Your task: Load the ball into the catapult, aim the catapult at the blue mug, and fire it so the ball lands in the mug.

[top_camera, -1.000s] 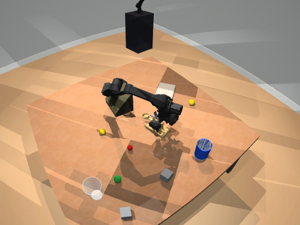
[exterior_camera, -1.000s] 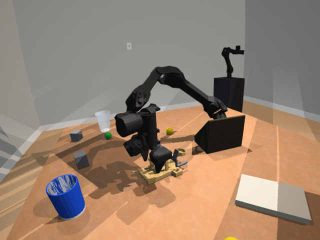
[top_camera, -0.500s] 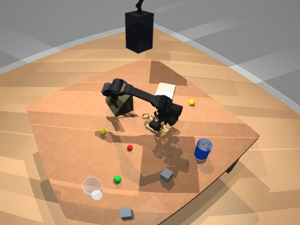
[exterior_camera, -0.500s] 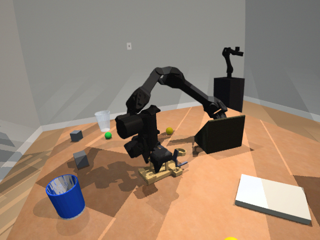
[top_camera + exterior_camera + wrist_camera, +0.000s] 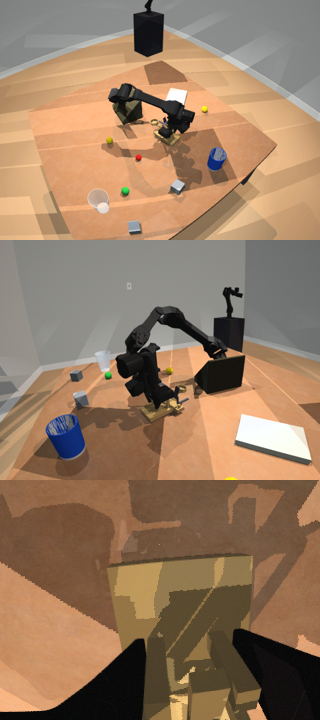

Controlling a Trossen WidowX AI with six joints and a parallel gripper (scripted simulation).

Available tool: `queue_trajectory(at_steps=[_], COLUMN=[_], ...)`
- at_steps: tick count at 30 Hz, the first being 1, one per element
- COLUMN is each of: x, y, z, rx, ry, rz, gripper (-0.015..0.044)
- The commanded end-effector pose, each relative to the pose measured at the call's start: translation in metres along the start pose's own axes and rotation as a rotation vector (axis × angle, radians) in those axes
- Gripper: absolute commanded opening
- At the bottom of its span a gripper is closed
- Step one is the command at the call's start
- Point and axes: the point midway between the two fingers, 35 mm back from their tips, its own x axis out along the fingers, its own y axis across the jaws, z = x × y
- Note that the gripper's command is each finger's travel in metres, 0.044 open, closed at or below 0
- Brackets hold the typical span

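Note:
The tan catapult (image 5: pixel 174 140) (image 5: pixel 151 415) (image 5: pixel 200 575) stands on the table. Its round cup (image 5: pixel 154 124) (image 5: pixel 181 390) looks empty and points toward the arm's base. My gripper (image 5: pixel 166 133) (image 5: pixel 160 404) (image 5: pixel 190 642) is low over the catapult, shut on its frame, with a finger on either side of the two uprights. The blue mug (image 5: pixel 215 163) (image 5: pixel 68 444) stands upright beyond the catapult's base end. A red ball (image 5: pixel 138 157), a green ball (image 5: pixel 125 191) (image 5: pixel 108 375) and two yellow balls (image 5: pixel 109 140) (image 5: pixel 204 109) lie loose on the table.
A clear cup (image 5: pixel 98 200) (image 5: pixel 102 360) stands near the green ball. Two grey blocks (image 5: pixel 177 187) (image 5: pixel 134 226) lie on the mug's side of the table. A white slab (image 5: pixel 176 95) (image 5: pixel 271 437) and a dark wedge-shaped block (image 5: pixel 127 112) (image 5: pixel 224 375) are near the arm.

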Motion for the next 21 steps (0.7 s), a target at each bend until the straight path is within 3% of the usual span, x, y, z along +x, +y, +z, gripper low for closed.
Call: queue_trajectory(at_steps=[1, 21], x=[-0.041, -0.017], y=[0.003, 0.004], z=[0.004, 0.005], rx=[0.007, 0.001], ry=[-0.03, -0.027], rz=[0.011, 0.006], gripper=[0.0, 0.0])
